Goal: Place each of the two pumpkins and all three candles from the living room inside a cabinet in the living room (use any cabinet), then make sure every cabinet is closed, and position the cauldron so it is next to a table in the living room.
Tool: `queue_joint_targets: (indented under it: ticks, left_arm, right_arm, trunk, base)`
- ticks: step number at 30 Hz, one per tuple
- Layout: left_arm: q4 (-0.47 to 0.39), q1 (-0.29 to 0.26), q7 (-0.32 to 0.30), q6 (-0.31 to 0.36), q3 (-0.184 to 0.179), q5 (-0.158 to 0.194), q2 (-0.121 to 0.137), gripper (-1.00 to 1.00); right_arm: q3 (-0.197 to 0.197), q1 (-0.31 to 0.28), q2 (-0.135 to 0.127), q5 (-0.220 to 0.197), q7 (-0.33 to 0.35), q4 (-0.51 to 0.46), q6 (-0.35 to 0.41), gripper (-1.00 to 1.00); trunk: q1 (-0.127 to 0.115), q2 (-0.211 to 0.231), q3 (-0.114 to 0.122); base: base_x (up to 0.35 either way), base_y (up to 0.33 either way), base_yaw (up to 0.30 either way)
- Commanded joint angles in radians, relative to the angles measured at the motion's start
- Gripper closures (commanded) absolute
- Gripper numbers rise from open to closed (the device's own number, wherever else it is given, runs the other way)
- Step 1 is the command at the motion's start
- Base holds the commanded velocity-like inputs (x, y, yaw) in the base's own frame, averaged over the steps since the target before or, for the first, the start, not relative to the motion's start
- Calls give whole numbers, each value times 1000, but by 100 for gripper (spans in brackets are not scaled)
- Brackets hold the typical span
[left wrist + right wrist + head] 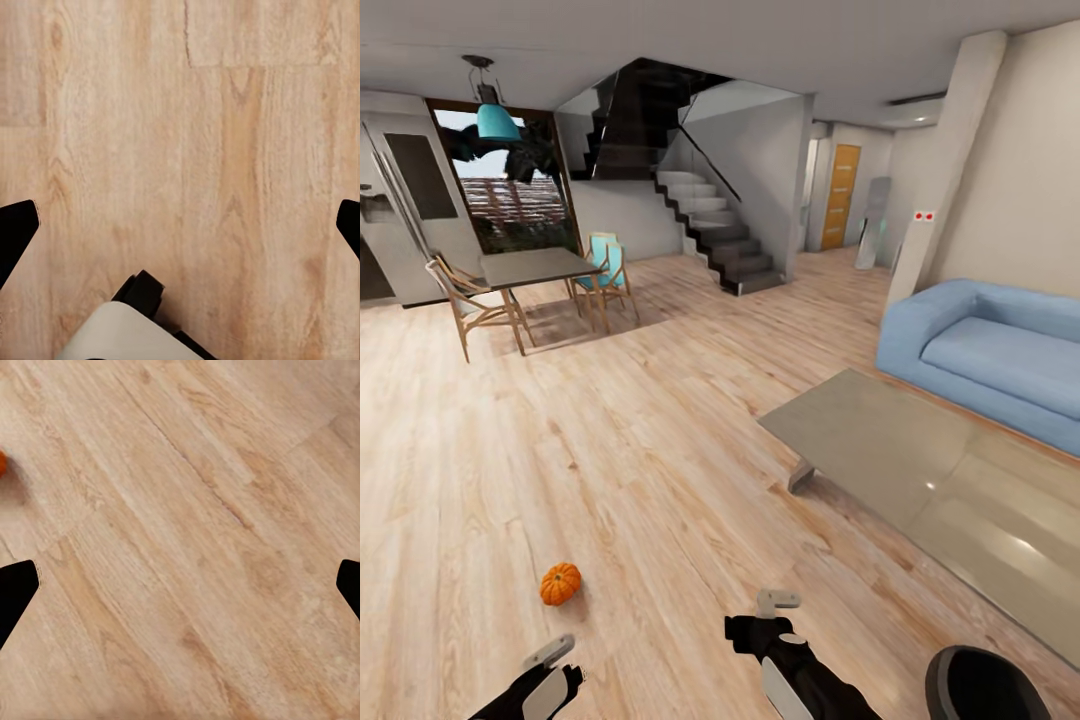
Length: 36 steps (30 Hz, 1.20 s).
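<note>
1 pumpkin [560,583] is seen lying on the wooden floor [660,450], just ahead of the left gripper [555,665] and well off to the left of the right gripper [775,615], so the left arm is judged the nearer for the pick. Both pairs of fingers are held spread wide with nothing between them. The pumpkin is round, so no long axis needs matching.

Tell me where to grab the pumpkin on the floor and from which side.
Grip the pumpkin across its round ribbed middle, coming straight down from above. It sits alone on the bare wood floor, so the sides are free. The left gripper is nearest, jaws wide.
</note>
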Motion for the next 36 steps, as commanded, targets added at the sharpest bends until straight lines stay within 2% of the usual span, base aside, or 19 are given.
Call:
queue_joint_targets:
  ticks: [1, 9, 16, 18, 20, 22, 26, 31, 36]
  left_arm:
    - [-1, 0, 7, 4, -8, 5, 1, -100]
    - [16, 1, 8, 0, -8, 9, -6, -100]
    - [29, 3, 12, 7, -7, 10, -12, -100]
    - [66, 3, 14, 4, -8, 8, -16, -100]
    - [126, 3, 14, 0, -8, 5, -11, -100]
    - [149, 7, 14, -1, -9, 1, -5, -100]
    - [163, 41, 12, -24, -10, -2, -1, -100]
    - [170, 91, 10, -112, -9, 14, -12, -100]
    - [170, 147, 10, -132, -8, 13, -6, -100]
  right_arm:
    - [6, -1, -1, -8, -9, -2, 3, -100]
    - [6, -1, -2, -8, -7, 6, -11, -100]
    - [7, -1, -6, -8, -5, 54, -49, -100]
    - [7, -1, -6, -8, 1, 62, -63, -100]
    - [7, -1, -6, -8, 10, 65, -73, -100]
    - [7, -1, -7, -8, 13, 67, -76, -100]
    - [7, -1, -7, -8, 15, 67, -77, -100]
    - [7, -1, -6, -8, 16, 67, -77, -100]
    - [7, -1, -7, -8, 16, 67, -77, -100]
  trunk:
    - [-4, 7, 3]
    - [-35, 63, 37]
    - [-35, 63, 44]
    - [-35, 63, 47]
    - [-35, 63, 49]
    - [-35, 63, 51]
    - [-35, 63, 55]
    - [-35, 63, 61]
    - [-35, 63, 66]
  base:
    - [0, 0, 225]
    - [0, 0, 225]
    - [0, 0, 225]
    - [0, 0, 225]
    - [0, 0, 225]
    - [0, 0, 225]
    - [0, 0, 225]
    - [0, 0, 225]
    - [0, 0, 225]
